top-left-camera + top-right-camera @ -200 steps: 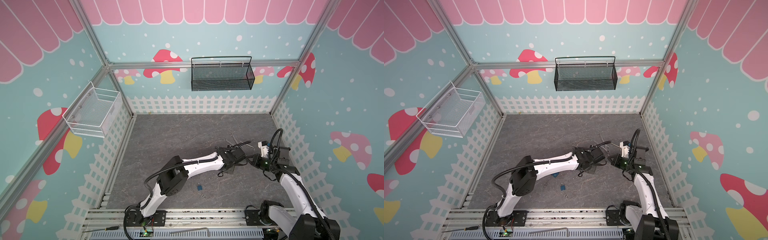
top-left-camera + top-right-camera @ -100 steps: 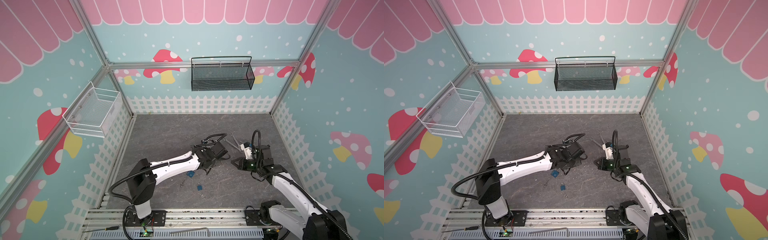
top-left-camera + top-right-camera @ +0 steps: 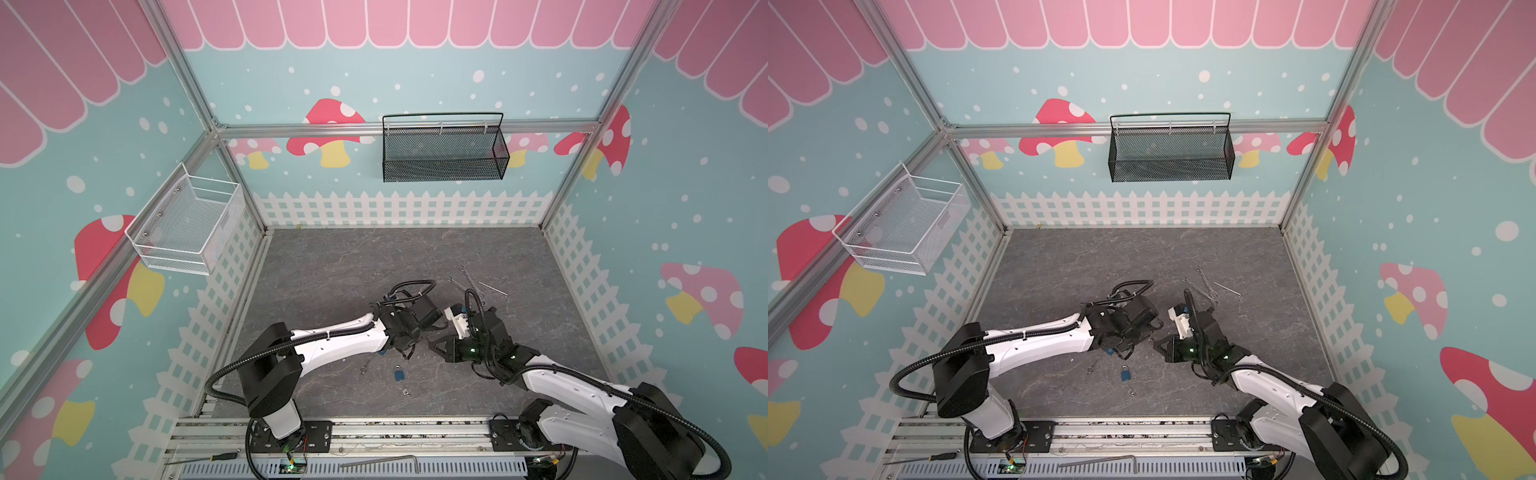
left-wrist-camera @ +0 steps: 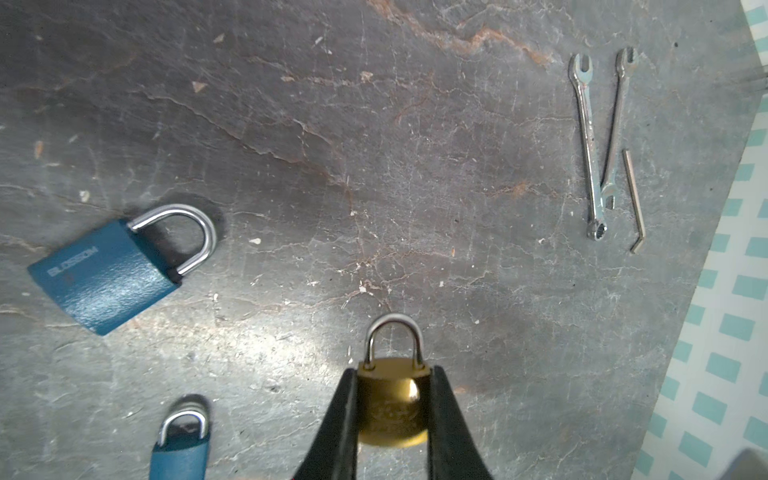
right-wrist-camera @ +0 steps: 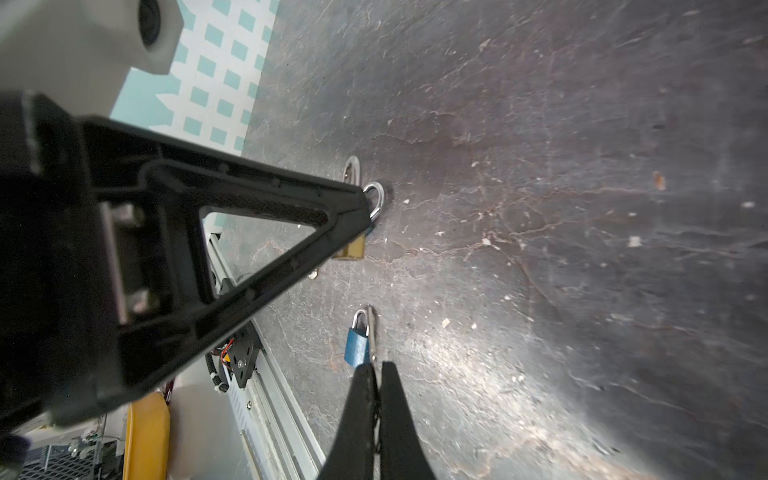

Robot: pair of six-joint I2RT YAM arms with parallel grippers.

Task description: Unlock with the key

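Left wrist view has the brass padlock (image 4: 390,399) clamped in the left pincer (image 4: 392,374), shackle (image 4: 392,332) pointing outward, near the middle of the floor (image 4: 374,166). The right pincer (image 5: 376,368), just to its right, is closed on a thin metal blade, seemingly the key (image 5: 371,332), so the step looks like lining up; next the key's tip must find the hidden keyhole. A large blue padlock (image 4: 104,274) and a small blue padlock (image 4: 178,449) lie close by.

White arm links (image 3: 345,347), black joints (image 3: 270,374), ribbed black cables (image 3: 409,284), green indicator lights (image 3: 471,351), black triangular fingers (image 5: 249,183)
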